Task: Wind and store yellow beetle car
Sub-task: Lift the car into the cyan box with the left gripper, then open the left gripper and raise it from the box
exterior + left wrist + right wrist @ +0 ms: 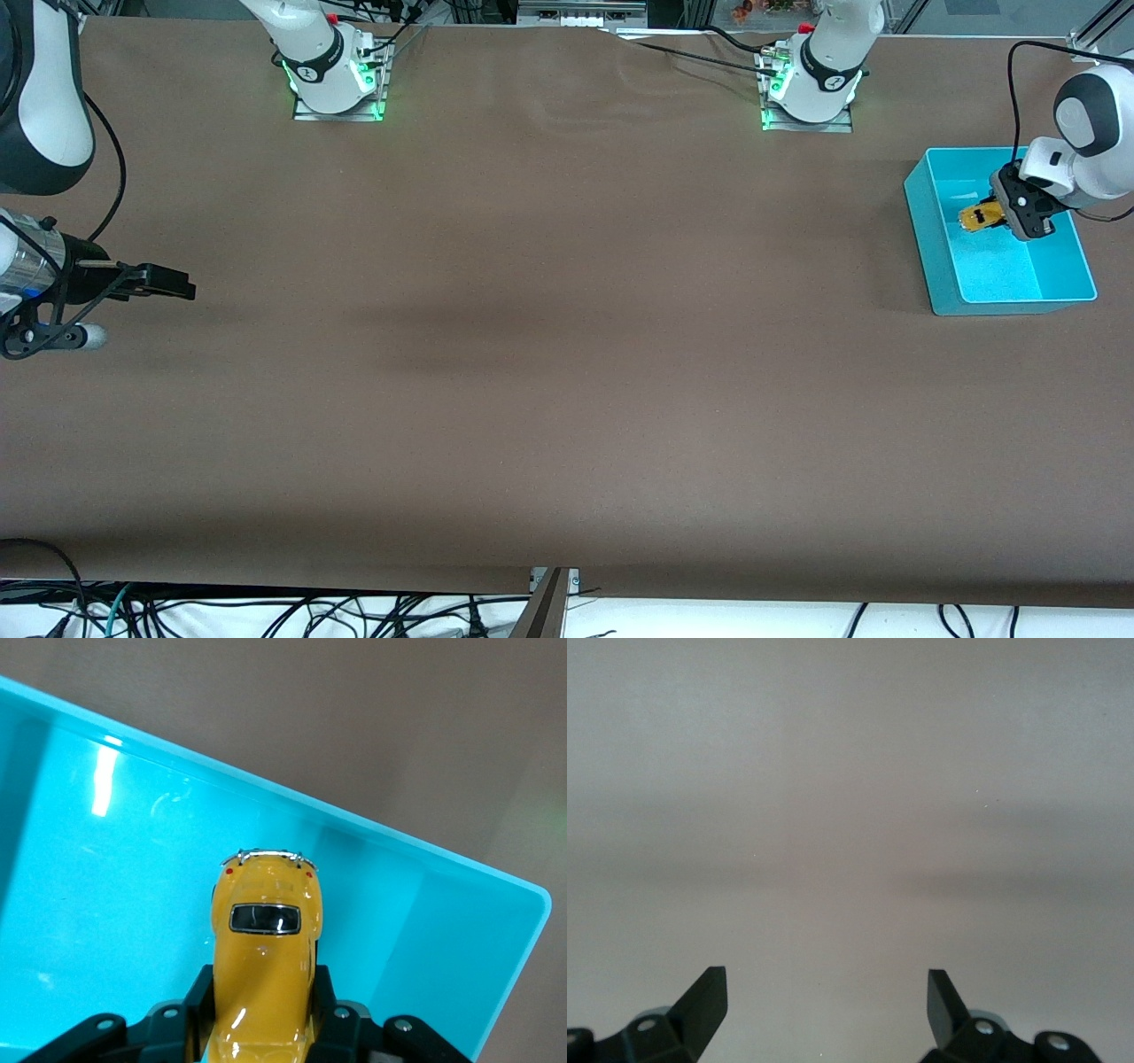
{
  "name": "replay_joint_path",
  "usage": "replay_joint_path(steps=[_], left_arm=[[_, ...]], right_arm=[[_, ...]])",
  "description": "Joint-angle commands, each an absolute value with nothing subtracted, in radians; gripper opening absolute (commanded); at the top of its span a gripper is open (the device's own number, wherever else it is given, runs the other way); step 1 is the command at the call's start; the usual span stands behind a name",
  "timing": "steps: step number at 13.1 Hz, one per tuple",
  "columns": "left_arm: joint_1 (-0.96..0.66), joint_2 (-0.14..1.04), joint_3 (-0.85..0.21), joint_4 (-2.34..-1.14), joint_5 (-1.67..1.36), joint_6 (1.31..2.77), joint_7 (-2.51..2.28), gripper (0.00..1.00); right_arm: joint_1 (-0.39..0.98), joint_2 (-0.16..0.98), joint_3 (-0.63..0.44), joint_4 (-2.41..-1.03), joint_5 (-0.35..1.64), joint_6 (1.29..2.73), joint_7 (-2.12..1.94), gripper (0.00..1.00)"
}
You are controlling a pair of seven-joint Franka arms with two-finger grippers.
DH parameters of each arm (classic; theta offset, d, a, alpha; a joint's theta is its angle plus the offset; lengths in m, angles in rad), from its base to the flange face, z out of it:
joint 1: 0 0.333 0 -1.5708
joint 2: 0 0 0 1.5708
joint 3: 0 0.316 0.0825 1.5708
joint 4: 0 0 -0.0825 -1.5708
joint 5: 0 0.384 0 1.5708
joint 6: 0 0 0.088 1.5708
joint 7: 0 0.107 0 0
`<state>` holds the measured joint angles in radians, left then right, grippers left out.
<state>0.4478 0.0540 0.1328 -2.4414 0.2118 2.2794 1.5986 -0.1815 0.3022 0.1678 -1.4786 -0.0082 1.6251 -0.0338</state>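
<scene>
1. Over the teal bin [935, 257], the left gripper [999, 215] is clenched on the yellow beetle car [982, 216], fingers [197, 1010] pressing both flanks of the body so that it cannot slip.
2. Car position: suspended inside the bin's outline, above its floor, not yet resting on it. Judged purpose: lowering for storage.
3. At the right arm's end of the table [567, 354], the right gripper [177, 285] waits with fingers [704, 1001] spread, holding nothing, clear of the work.
</scene>
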Motion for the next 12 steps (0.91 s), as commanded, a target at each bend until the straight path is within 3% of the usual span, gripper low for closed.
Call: replay_joint_path(steps=[1,6,10,11,12], left_arm=[[0.483,0.173,0.132,-2.422,0.265,2.339,1.609,0.25],[0.509,0.195,0.132,-2.422,0.267,2.364,1.667,0.25],[0.541,0.233,0.132,-2.427,0.264,2.367,1.657,0.34],[0.541,0.229,0.132,-2.427,0.259,2.367,1.654,0.61],[0.541,0.222,0.13,-2.425,0.258,2.364,1.654,0.99]], right_arm=[[-0.186,0.285,0.175,-1.479,-0.014,1.608,-0.028,1.0],[-0.186,0.285,0.173,-1.479,-0.014,1.608,-0.028,1.0],[-0.186,0.285,0.176,-1.479,-0.014,1.589,-0.026,1.0],[-0.186,0.285,0.176,-1.479,-0.014,1.588,-0.026,1.0],[-0.186,0.285,0.176,-1.479,-0.014,1.588,-0.026,1.0]])
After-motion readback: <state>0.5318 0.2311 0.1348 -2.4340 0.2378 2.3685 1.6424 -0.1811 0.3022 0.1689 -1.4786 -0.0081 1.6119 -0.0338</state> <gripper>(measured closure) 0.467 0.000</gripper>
